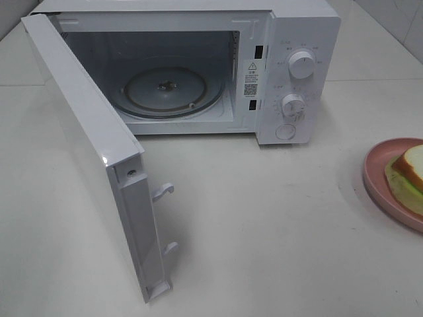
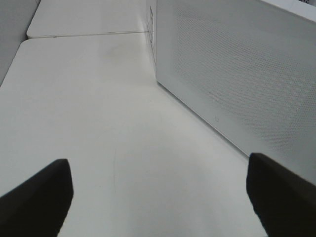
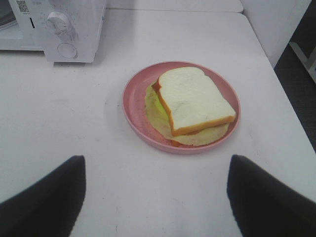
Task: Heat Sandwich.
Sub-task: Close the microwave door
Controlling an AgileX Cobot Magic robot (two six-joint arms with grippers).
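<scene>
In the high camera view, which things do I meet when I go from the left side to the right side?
Open microwave door → glass turntable inside the microwave → upper knob on the control panel → pink plate → sandwich on it, at the right edge.

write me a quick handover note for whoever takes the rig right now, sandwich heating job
Left gripper: open, holding nothing, low over the table beside the outer face of the microwave door.
Right gripper: open, holding nothing, short of the pink plate, not touching it.
Sandwich: on the pink plate, on the table to the right of the microwave.
Done: microwave door is swung wide open; the glass turntable has nothing on it.
Left: pick up the plate with the sandwich, set it on the turntable, close the door, set the dials.
</scene>
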